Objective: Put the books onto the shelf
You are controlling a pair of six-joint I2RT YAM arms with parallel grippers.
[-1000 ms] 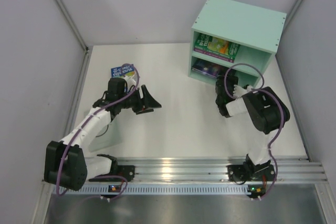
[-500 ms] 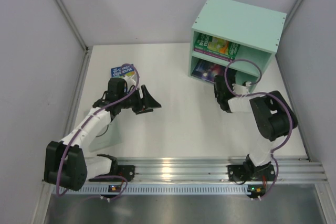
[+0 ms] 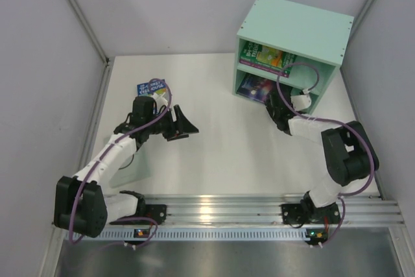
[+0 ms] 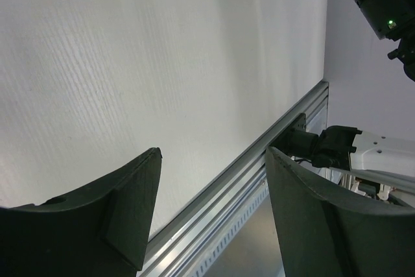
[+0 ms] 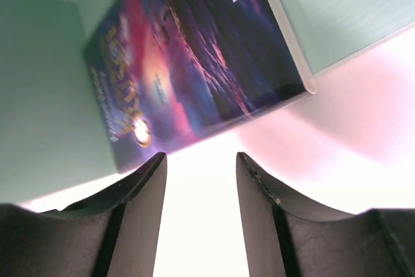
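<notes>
The right end effector (image 5: 198,160) stood open and empty, facing the dark blue-purple book (image 5: 194,56) in the lower compartment of the shelf (image 3: 298,27), upper right of the frame. The left end effector (image 4: 214,154) hung open, holding nothing.

Top: we overlook the table (image 3: 214,154).
Left wrist: skims table.
Right wrist: close; shelf (image 5: 39,76) ahead of gripper (image 5: 199,167), shared with top.

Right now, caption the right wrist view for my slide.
Open right gripper facing the dark blue-purple book in the mint-green shelf.
</notes>
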